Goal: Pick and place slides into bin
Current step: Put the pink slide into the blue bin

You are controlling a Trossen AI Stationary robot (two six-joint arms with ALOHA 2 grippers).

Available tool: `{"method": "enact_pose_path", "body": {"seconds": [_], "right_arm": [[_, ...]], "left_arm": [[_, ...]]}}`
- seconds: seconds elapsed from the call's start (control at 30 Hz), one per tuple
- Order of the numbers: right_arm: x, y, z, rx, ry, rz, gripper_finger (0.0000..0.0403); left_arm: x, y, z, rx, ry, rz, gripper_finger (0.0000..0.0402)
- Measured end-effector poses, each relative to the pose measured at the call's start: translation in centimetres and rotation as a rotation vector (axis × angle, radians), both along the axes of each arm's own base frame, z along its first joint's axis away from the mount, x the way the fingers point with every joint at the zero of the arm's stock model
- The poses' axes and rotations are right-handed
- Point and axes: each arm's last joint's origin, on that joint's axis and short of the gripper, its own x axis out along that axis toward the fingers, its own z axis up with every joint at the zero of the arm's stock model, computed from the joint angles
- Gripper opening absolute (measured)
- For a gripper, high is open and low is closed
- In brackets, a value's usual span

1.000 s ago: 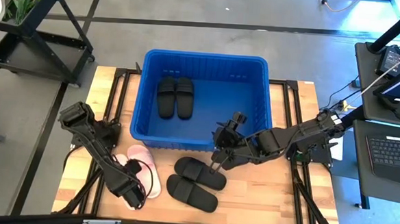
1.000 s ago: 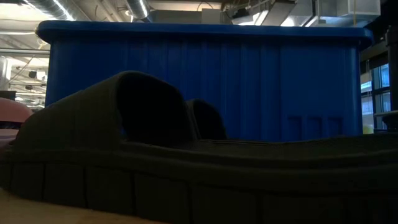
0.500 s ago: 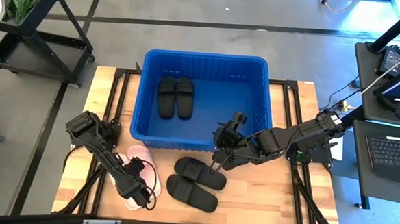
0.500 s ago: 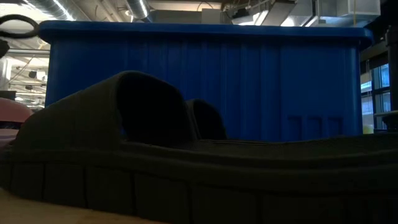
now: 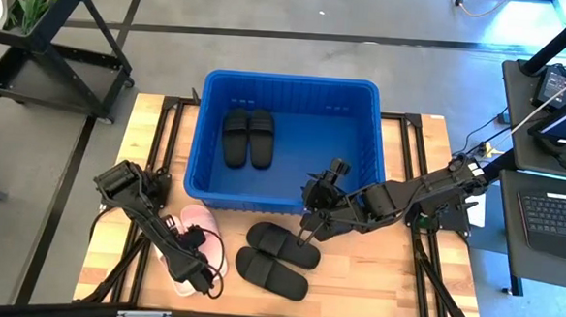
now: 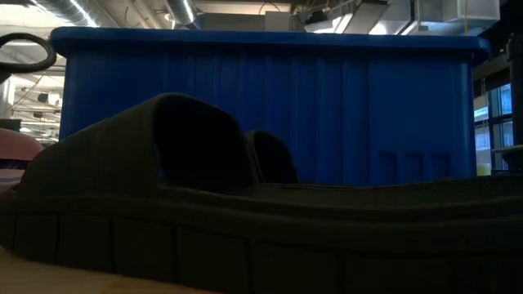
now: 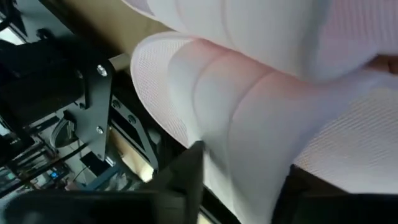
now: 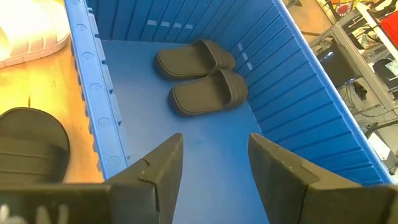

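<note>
Pale slides point(image 5: 201, 234) on the table, before the bin point(image 5: 376, 134); left gripper point(image 5: 191, 275) down at their near edge, its grip not discernible. A shallow hold on both could drop one. The black pair point(image 5: 276, 258) lies just beside; right gripper point(image 5: 308, 230), fingers apart, hangs beyond it, over the bin's near wall.

pale slides point(image 5: 204, 238): partly covered by the left arm in the high view
left gripper point(image 5: 191, 280): whether it grips cannot be told
bin point(image 6: 261, 106): base hidden behind a black slide point(image 6: 245, 212) in the low view
left wrist view: pale slides fill the middle and right, a rounded end in view
</note>
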Motion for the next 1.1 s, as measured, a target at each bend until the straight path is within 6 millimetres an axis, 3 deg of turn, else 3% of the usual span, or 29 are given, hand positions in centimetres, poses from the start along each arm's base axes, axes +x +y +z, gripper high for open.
{"method": "enact_pose_path", "body": {"seconds": [0.17, 0.37, 0.67, 0.87, 1.0, 1.1], "right_arm": [[0.0, 0.0, 0.0, -0.002, 0.005, 0.000, 0.0181], [0.0, 0.0, 0.0, -0.003, 0.007, 0.001, 0.0181], [-0.1, 0.0, 0.0, -0.022, 0.026, 0.017, 0.0181], [-0.4, -0.2, -0.2, -0.038, 0.066, 0.017, 0.0181], [-0.4, -0.2, -0.2, -0.039, 0.067, 0.018, 0.0181], [-0.4, -0.2, -0.2, -0.039, 0.066, 0.016, 0.0181]], "left_arm": [[-0.1, -0.1, 0.2, -0.078, 0.056, -0.019, 0.0015], [0.2, -0.7, 3.2, -0.195, 0.083, -0.057, 0.0009], [0.8, -0.2, 12.9, -0.546, -0.111, -0.049, 0.0005], [0.7, 1.1, 19.7, -0.842, -0.418, -0.161, 0.0008], [1.2, 3.2, 23.8, -0.874, -0.740, -0.295, 0.0008], [1.5, 5.7, 26.6, -0.759, -0.953, -0.366, 0.0008]]}}
